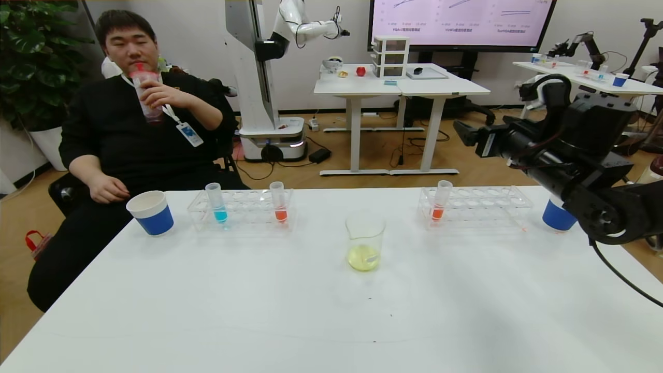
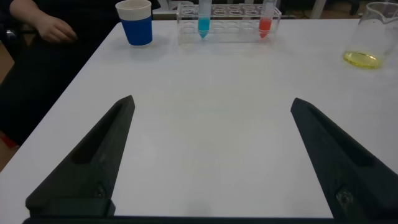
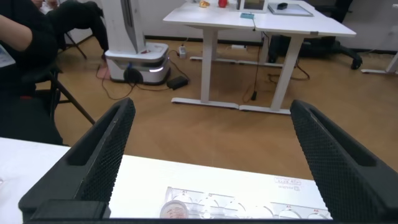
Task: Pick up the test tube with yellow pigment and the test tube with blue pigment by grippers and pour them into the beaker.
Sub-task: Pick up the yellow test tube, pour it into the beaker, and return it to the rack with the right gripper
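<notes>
Black and spread wide, my right gripper [image 3: 208, 162] holds nothing; it hangs raised over the right end of the table [image 1: 290, 311], above the right-hand rack [image 1: 476, 207] where one orange-red tube [image 1: 440, 204] stands. My left gripper [image 2: 211, 162] is just as wide open and empty, low over the near left of the table and facing the far rack.

Out from there, the test tube with blue pigment [image 1: 216, 202] stands upright at the left end of the left rack [image 1: 241, 210], a second orange-red tube [image 1: 278, 202] near that rack's other end. The beaker [image 1: 365, 241] sits mid-table between the racks, already holding yellow liquid. No yellow tube is visible in any view.

I judge the blue tube light, stiff and slick. I would pinch its bare upper wall above the rack, squarely and gently, and lift straight.
</notes>
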Available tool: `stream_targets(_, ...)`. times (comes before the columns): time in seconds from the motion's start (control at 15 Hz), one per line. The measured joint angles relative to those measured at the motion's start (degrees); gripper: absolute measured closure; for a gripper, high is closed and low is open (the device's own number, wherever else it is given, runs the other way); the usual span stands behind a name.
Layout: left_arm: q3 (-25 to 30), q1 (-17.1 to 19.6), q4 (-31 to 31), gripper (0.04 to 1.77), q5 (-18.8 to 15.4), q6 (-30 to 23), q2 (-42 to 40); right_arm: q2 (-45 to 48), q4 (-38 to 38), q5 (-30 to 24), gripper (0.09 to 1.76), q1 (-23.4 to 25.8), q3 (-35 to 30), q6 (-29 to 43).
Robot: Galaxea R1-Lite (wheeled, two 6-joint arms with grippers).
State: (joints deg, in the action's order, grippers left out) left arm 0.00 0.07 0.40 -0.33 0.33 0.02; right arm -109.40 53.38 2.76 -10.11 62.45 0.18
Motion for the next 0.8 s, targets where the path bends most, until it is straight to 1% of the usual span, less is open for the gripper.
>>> stream_targets(0.13,0.0,0.0,0.0,0.06,0.0,0.0,0.0,5.5,-4.3,0.0,0.11,-0.3,-0.8,-0.5)
stream_targets(0.33,0.0,0.0,0.0,0.06,0.0,0.0,0.0,16.0,-6.5,-0.1,0.11,0.9,-5.1,-2.7)
stream_targets(0.8,0.0,0.0,0.0,0.06,0.0,0.0,0.0,45.3,-7.3,-0.5,0.11,10.4,-19.9,-7.6)
